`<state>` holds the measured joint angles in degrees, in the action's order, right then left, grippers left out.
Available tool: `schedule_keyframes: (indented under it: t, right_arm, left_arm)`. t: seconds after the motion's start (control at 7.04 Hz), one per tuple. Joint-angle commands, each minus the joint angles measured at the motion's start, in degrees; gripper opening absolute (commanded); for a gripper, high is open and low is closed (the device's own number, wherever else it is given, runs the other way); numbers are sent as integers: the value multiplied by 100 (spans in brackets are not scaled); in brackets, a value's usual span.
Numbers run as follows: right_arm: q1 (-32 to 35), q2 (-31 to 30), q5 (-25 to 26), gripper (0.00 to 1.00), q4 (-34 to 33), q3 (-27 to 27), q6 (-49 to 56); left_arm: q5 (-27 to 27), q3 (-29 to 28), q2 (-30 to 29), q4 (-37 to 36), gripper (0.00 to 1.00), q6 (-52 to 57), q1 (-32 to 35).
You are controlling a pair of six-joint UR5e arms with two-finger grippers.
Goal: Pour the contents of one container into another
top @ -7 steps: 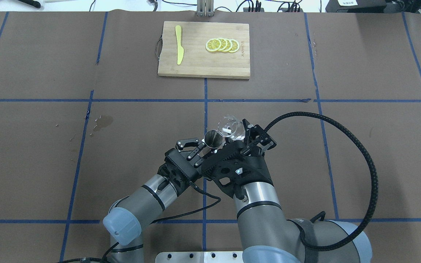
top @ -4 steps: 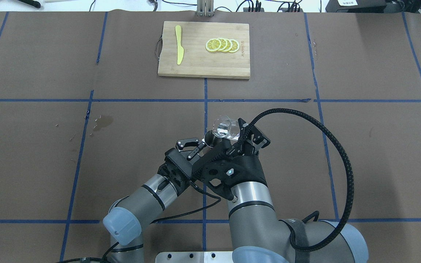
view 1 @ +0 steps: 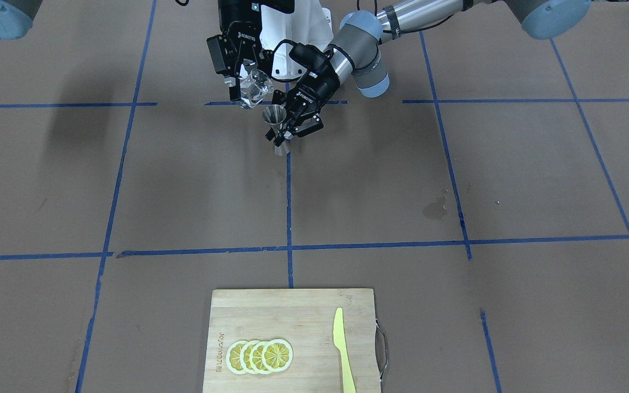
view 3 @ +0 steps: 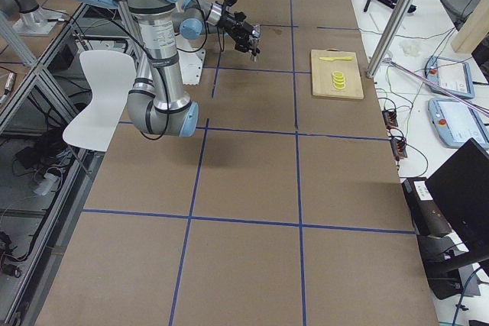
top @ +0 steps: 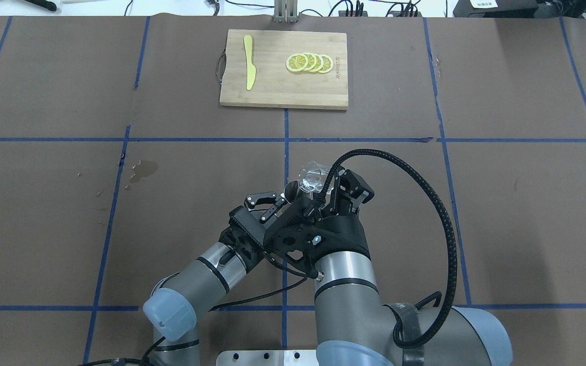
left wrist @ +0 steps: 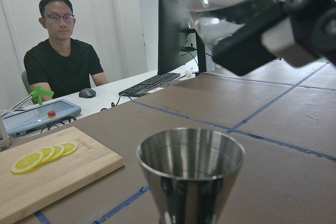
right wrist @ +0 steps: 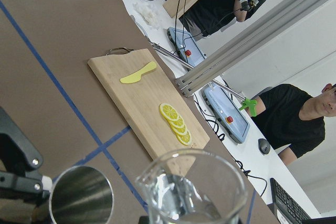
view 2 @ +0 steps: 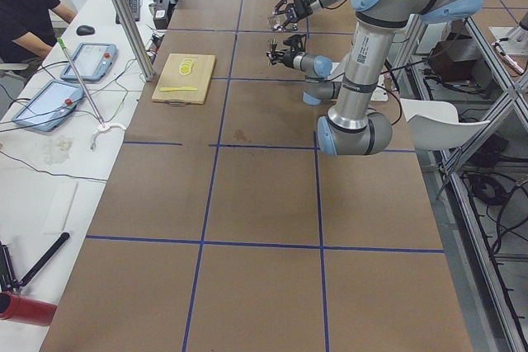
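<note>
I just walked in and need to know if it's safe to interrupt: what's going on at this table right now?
The robot is mid-pour. Its right tool holds a clear glass cup, tipped toward and just above the mouth of a steel jigger. The left tool grips the jigger around its waist, roughly upright. Whether liquid is flowing can't be seen. Across the table a cutting board carries lemon slices and a yellow knife, with neither arm near them.
</note>
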<state>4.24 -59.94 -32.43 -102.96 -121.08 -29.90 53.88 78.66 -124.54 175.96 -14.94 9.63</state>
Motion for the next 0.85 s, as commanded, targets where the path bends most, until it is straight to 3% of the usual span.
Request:
schedule_keyframes:
  t: [0.0,0.28,0.71]
  right_arm:
    - [7,17,0,5,-224,-29,160]
    - [15,87,9,6,-233,-21,361]
    - [86,404,9,7,-829,-21,564]
  left_arm:
    - [0,0,0,0,0,0,-5]
    - [0,0,0,0,0,0,4]
    - [0,0,-9,0,0,0,-5]
